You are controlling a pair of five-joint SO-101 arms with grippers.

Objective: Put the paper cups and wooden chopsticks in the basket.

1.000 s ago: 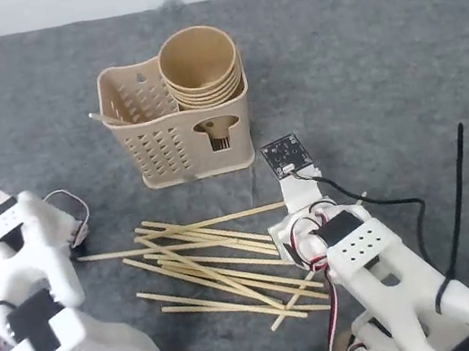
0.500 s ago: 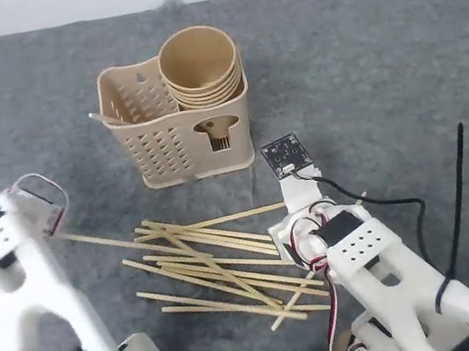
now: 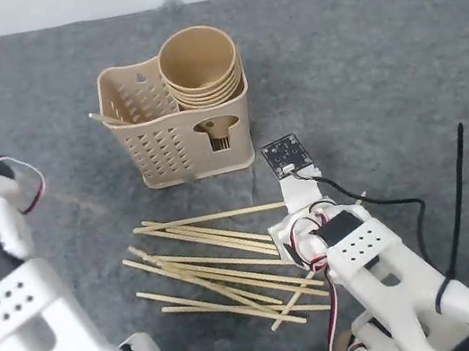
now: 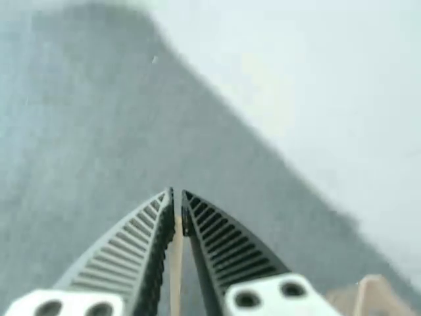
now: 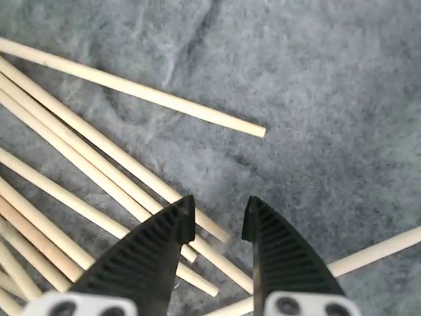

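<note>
Left gripper (image 4: 177, 195) around lengthwise chopstick (image 4: 175, 271)

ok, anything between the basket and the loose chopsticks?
No. In the high view the grey mat between the basket and the loose chopsticks is bare.

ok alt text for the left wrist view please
The left gripper is shut on a wooden chopstick, a pale strip between its ribbed black jaws. Behind it are grey carpet and a pale wall.
</note>
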